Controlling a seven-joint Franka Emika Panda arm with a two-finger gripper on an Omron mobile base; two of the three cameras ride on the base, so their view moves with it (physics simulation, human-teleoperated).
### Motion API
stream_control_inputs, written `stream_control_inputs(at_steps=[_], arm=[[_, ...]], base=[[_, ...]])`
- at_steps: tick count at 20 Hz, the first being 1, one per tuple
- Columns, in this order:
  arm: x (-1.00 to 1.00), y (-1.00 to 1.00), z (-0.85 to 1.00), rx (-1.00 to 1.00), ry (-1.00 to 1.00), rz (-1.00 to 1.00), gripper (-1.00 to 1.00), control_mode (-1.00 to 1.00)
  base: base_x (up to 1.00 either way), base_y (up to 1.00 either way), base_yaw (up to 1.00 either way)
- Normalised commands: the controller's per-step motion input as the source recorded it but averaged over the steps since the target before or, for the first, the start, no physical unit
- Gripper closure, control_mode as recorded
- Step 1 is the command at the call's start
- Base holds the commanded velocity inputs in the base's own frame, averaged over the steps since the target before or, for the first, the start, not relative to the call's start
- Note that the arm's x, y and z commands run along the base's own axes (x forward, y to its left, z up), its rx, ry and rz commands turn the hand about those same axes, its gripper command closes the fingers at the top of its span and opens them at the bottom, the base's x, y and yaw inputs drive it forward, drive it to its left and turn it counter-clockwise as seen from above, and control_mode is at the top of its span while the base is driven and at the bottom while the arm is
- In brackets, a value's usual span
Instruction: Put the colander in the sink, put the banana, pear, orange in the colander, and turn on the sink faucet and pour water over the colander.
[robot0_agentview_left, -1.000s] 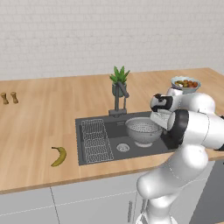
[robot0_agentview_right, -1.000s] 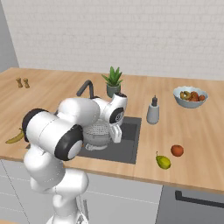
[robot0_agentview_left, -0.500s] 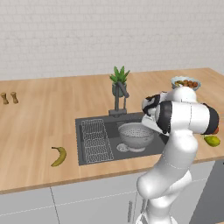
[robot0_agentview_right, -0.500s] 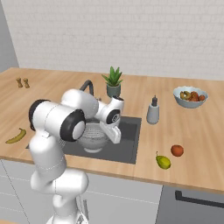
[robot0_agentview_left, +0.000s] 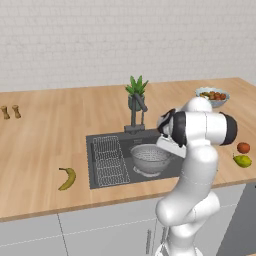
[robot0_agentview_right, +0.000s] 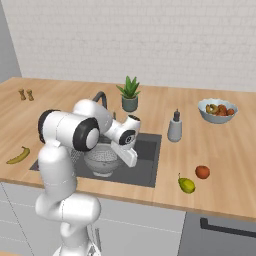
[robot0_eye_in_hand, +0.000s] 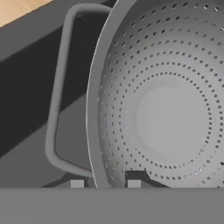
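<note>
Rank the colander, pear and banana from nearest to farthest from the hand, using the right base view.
1. colander: in the sink, its rim between the hand's fingers.
2. pear: on the counter, right of the sink.
3. banana: far left on the counter.

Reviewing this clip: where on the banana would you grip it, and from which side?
Grip the banana across its thick middle, from straight above. It lies flat on the counter, left of the sink, curved, with nothing touching it; closing across the narrow width at mid-length should balance it better than the tapering dark tips.

Bright, even rendered light; soft shadows darken the sink (robot0_agentview_left: 100, 142) basin; base views look slightly coarse, perhaps low resolution.
</note>
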Motion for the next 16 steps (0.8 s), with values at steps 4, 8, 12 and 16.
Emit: stream_control_inputs(at_steps=[4,8,12,16], arm=[[0.28,0.16,-0.19,0.0,0.0,0.01,1.0,-1.0],[0.06,0.31,-0.22,-0.01,-0.03,0.0,1.0,-1.0],[0.02,0.32,-0.29,-0.03,0.0,0.0,1.0,-1.0],[0.0,0.19,-0.27,-0.1,-0.09,0.0,1.0,-1.0]], base=[[0.0,0.0,0.0],[0.0,0.0,0.0],[0.0,0.0,0.0],[0.0,0.0,0.0]])
